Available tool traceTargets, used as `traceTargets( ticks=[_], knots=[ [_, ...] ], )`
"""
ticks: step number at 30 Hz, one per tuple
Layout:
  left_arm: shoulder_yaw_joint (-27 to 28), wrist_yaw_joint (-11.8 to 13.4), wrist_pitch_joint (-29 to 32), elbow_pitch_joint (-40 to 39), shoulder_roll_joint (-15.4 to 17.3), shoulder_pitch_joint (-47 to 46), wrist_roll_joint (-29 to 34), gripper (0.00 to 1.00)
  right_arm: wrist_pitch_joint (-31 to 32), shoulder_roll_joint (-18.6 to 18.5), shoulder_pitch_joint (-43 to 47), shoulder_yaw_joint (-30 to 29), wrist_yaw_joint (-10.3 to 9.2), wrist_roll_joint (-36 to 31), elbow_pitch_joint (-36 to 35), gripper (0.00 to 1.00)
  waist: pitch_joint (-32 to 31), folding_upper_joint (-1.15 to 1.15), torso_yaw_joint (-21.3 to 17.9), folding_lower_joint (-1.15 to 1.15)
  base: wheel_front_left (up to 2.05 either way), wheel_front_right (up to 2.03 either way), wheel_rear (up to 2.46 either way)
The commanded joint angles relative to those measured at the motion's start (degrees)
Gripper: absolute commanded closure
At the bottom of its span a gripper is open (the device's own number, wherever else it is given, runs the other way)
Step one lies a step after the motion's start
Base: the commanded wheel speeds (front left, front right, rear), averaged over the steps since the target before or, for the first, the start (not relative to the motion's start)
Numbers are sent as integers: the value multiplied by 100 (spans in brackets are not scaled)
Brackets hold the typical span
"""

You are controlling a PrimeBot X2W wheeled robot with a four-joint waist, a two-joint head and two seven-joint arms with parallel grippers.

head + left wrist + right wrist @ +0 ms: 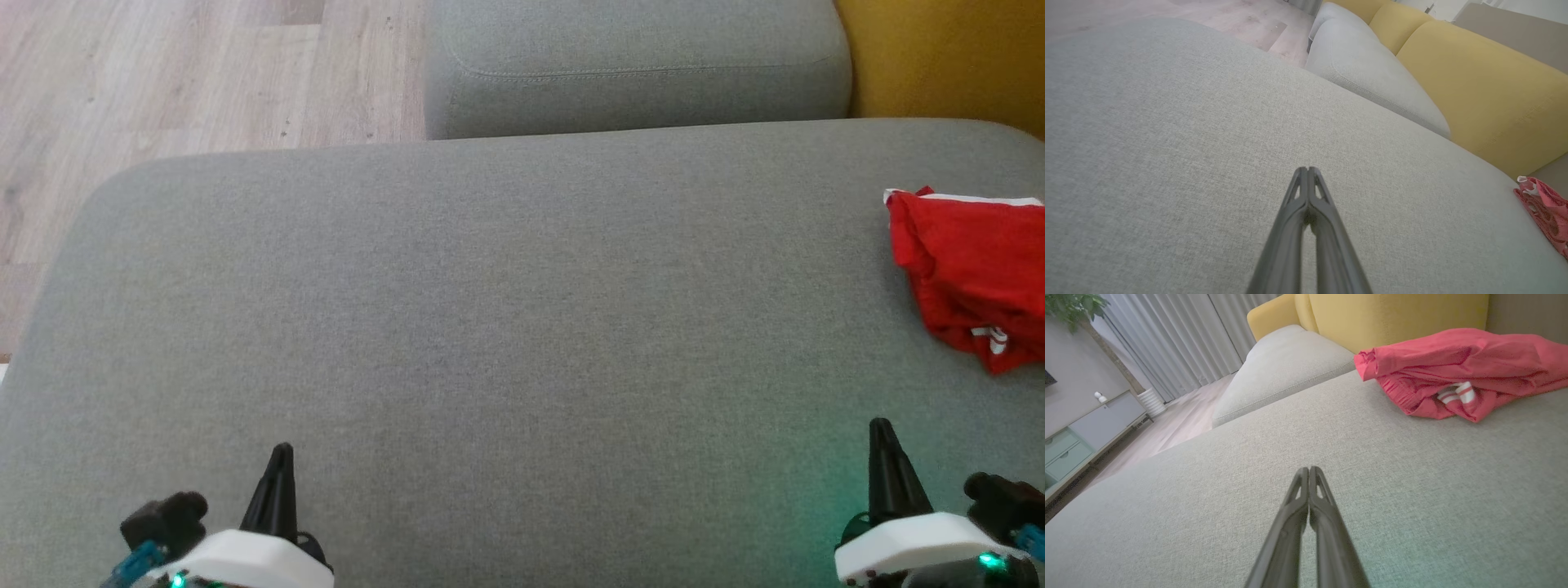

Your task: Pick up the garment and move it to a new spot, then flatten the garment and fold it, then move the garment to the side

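Note:
The garment [971, 273] is a crumpled red piece with white trim, lying at the far right of the grey sofa cushion [506, 327]. It also appears in the right wrist view as the garment [1461, 371] ahead and to the right, and in the left wrist view as the garment [1545, 212] at the right edge. My left gripper [280, 451] sits at the lower left, shut and empty, far from the cloth. My right gripper [880, 426] sits at the lower right, shut and empty, a short way in front of the garment. Both hover over bare cushion, as seen at the left gripper [1307, 169] and right gripper [1308, 469].
A second grey cushion [637, 65] lies beyond the big one. Yellow sofa backrests [1486, 85] rise at the far right. Wooden floor [163, 82] lies past the cushion's left and far edges. A low cabinet [1081, 437] and curtains [1180, 339] stand across the room.

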Motion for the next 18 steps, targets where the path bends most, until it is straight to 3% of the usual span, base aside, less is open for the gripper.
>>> traceTargets(
  ticks=[1,18],
  knots=[
    [127,-38,35,-218,10,-335,-159,100,32,-34,-300,-20,-1,186,-222,100,2,0,-3,0,0,0,0],
    [317,-124,336,-249,11,-488,-1352,100,327,-33,-432,-51,-2,1505,-310,100,30,0,-46,0,0,0,0]
  ],
)
